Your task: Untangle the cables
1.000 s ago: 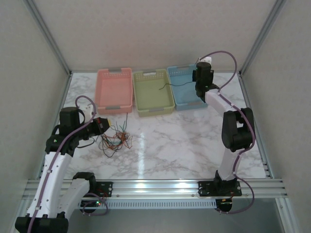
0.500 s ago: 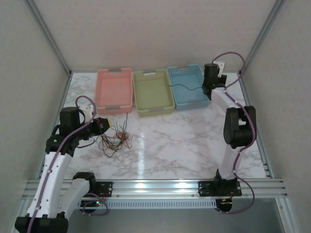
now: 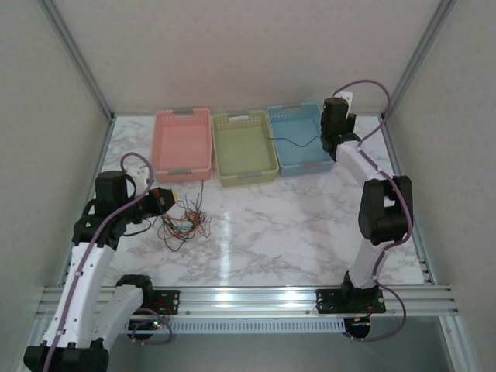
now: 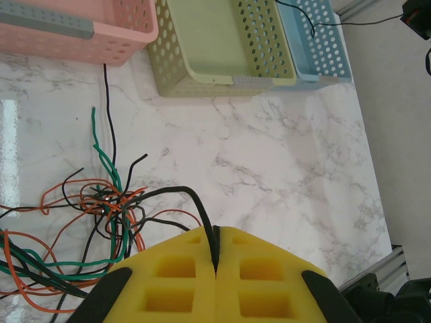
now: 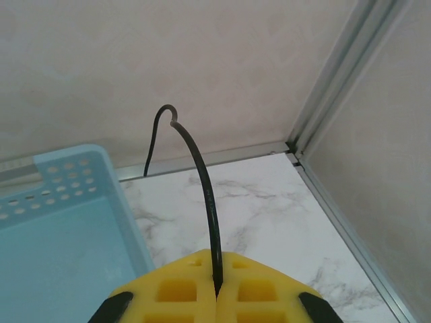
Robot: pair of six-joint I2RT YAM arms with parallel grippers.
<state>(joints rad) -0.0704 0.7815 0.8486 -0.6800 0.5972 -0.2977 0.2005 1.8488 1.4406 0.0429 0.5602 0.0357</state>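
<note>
Black first, seemingly: clamping a hair-thin black wire in closed right gripper, pale-blue perforated plastic basket left of fingers; pinching another black strand in closed left gripper (red-green-black tangle ahead-left). Next, probably: release over basket.

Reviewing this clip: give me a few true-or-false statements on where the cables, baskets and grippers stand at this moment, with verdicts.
1. The left gripper is shut on a black cable. True.
2. The tangle of cables lies inside the pink basket. False: it lies on the table, in front of that basket.
3. The right gripper is open. False: its pads are shut on another black cable.
4. From left to right in the top view stand the pink basket, the green basket and the blue basket. True.
</note>
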